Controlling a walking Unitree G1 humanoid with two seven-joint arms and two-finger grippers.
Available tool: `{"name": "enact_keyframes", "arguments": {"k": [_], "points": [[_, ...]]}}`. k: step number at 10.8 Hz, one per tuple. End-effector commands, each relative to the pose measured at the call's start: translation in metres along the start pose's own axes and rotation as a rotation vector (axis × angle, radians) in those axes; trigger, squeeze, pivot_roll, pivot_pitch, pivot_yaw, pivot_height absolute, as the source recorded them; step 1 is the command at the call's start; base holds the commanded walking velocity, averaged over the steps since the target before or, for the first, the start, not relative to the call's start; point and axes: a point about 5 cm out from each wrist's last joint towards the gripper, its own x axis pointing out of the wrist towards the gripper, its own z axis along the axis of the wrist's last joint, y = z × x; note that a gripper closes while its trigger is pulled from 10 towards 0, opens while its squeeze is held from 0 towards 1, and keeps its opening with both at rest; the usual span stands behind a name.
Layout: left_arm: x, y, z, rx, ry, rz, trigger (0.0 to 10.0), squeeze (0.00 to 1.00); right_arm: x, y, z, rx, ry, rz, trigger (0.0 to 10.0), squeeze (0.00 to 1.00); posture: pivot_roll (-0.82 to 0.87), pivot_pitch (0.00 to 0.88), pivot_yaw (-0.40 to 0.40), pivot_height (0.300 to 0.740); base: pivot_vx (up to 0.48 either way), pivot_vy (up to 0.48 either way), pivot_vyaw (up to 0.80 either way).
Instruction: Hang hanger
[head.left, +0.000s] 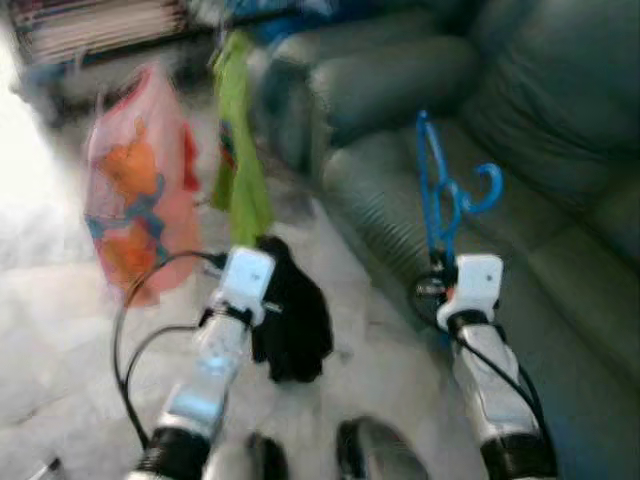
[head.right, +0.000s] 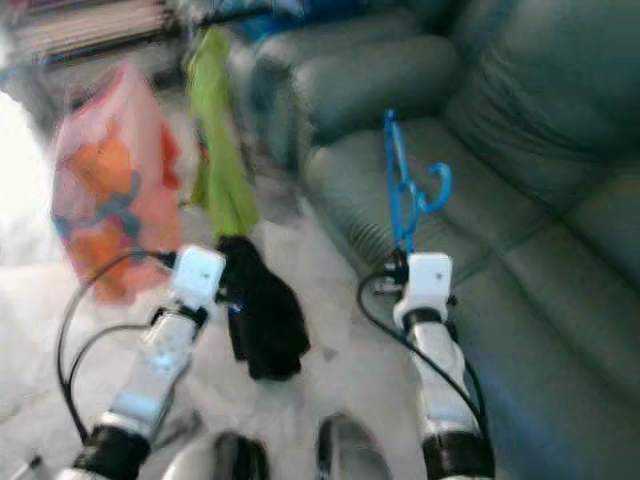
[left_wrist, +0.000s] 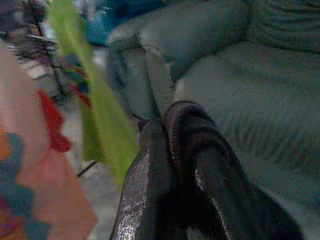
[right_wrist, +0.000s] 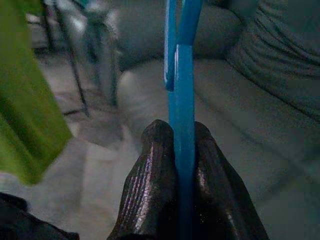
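- Two silver arms reaching forward over a pale floor (head.left: 60, 300), views from the head blurred.
- Right gripper (right_wrist: 182, 145) raised in front of the sofa (head.left: 560, 150), black fingers (right_wrist: 150, 185) pressed together on the blue hanger (head.left: 440, 195).
- Blue hanger held nearly upright above the right wrist, hook end curling toward the sofa's back, lower part pinched flat between the two fingers as seen in the right wrist view.
- Sofa grey-green, running along the robot's right side, seat cushion just behind the hanger, armrest further off.
- Left gripper (left_wrist: 172, 150) held about level with the right one, to the left, fingers clamped on a black cloth (head.left: 292, 310).
- Black cloth draped over and around the left fingers, bulk of it hanging down beside the left wrist above the floor.
- Lime-green garment (head.left: 238, 150) hanging ahead, straight beyond the left gripper, close to the sofa's armrest.
- Pink garment (head.left: 140, 190) with orange and blue print hanging left of the green one, bottom edge near the floor.
- Black cables looping off the left forearm; another cable running along the right forearm.
- Dark rounded shapes, apparently the robot's feet (head.left: 375, 450), low at the middle of the head views.
- Striped shelving or boxes far back at the upper left, too blurred to identify.
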Motion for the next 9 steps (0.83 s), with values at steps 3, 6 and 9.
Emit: {"name": "enact_keyframes", "arguments": {"k": [3, 6, 9], "points": [[0.0016, -0.0139, 0.0139, 0.02, -0.064, -0.058, 10.0, 0.0, -0.0011, -0.0098, -0.0002, -0.009, 0.012, -0.042, 10.0, 0.0, -0.07, 0.209, -0.03, 0.74, 0.0, 0.0, -0.8], [0.0017, -0.011, 0.0195, 0.027, -0.1, -0.039, 10.0, 0.0, -0.0034, -0.0097, -0.0013, -0.017, 0.015, -0.047, 10.0, 0.0, -0.08, 0.211, -0.029, 0.74, 0.0, 0.0, -0.8], [0.0024, -0.009, 0.0198, 0.032, -0.111, -0.026, 10.0, 0.0, -0.002, -0.0115, -0.0034, -0.026, 0.032, -0.047, 10.0, 0.0, -0.08, 0.211, -0.037, 0.74, 0.0, 0.0, -0.8]]}}
